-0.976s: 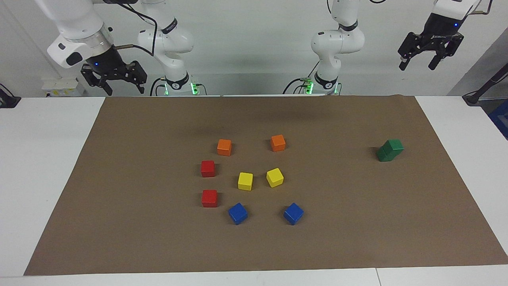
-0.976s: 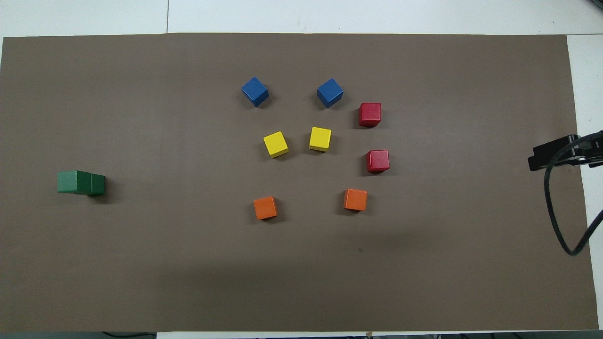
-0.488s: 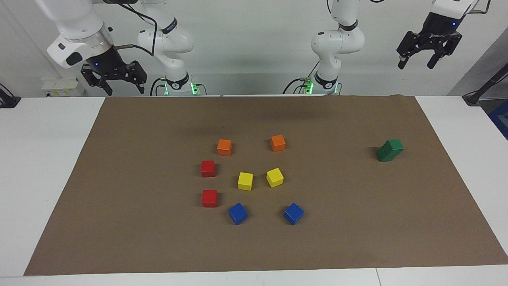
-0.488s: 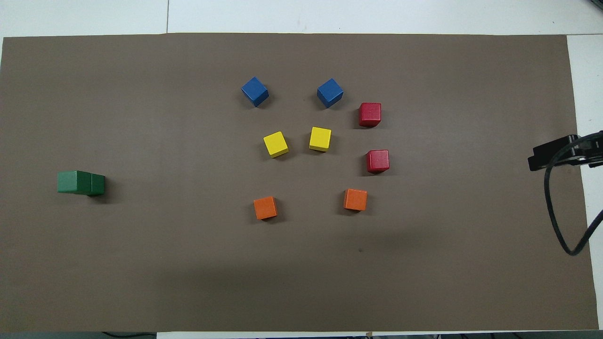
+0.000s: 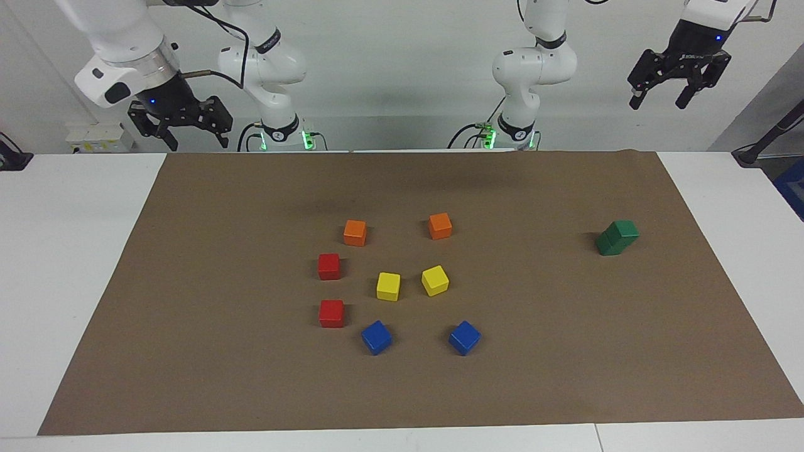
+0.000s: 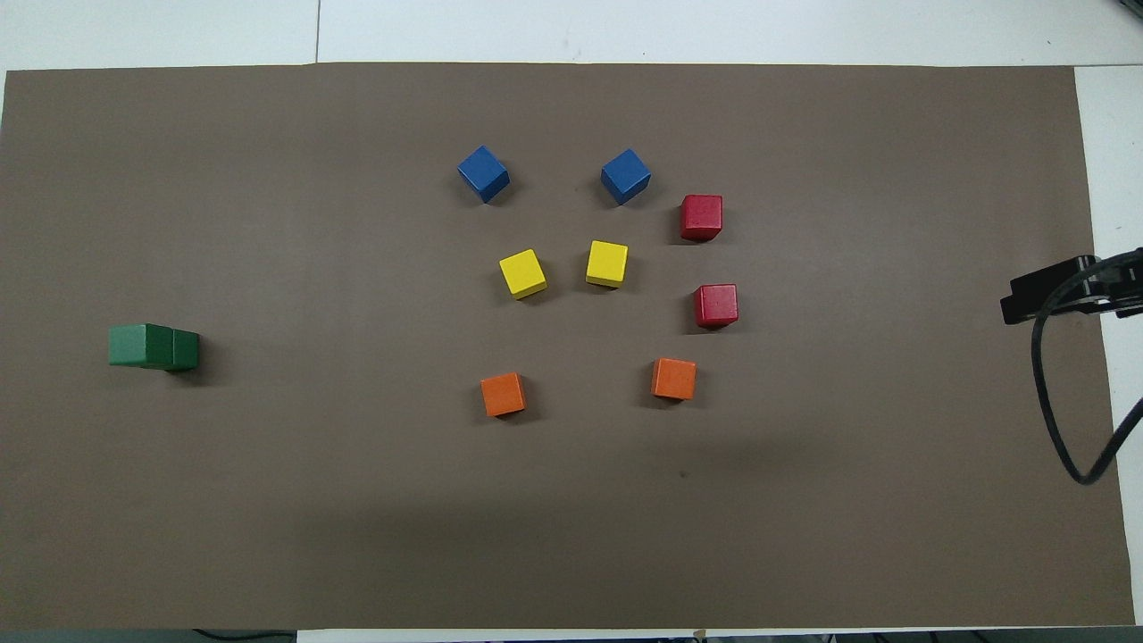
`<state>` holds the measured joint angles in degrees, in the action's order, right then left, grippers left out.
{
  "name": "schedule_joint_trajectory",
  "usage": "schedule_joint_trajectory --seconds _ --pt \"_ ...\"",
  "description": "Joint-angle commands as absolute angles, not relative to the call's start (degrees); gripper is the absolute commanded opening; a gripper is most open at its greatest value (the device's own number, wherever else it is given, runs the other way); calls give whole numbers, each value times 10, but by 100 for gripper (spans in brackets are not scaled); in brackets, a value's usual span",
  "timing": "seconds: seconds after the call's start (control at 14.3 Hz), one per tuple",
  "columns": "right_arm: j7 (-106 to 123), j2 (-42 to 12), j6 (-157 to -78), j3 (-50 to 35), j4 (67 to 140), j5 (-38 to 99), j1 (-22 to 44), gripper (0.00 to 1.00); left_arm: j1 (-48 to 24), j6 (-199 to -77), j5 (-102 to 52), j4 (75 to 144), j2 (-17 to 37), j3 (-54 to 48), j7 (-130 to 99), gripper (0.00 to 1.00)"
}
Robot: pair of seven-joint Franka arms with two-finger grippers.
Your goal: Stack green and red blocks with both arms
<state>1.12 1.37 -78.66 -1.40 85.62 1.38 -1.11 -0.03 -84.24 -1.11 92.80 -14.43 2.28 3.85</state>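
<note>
While nothing on the desk (image 5: 75, 263) has shifted over the last second, we see the left claw (image 5: 659, 99) is holding still, open and empty, above the left arm's end; the right claw (image 5: 196, 137) hangs open too. The green blocks (image 5: 617, 237) already sit stacked, askew; both red blocks (image 5: 329, 266) lie apart, unstacked. From overhead, we find both claws mostly out of view.

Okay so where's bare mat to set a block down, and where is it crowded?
Bare mat lies between the green stack and the centre cluster, and along the mat's edge farthest from the robots. Crowded: red blocks, yellow, blue and orange blocks sit close together.
</note>
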Motion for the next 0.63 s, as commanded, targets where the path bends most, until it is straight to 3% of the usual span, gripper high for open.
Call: schedule_joint_trajectory --seconds 0.0,0.28,0.56 --pt "16 22 -793 -15 867 21 -15 100 4 -836 -5 939 -156 23 33 100" --pt "16 22 -793 -15 867 21 -15 100 11 -839 -5 947 -159 22 35 100" --pt "16 22 -793 -15 867 21 -15 100 11 -899 -4 1037 -206 22 35 100"
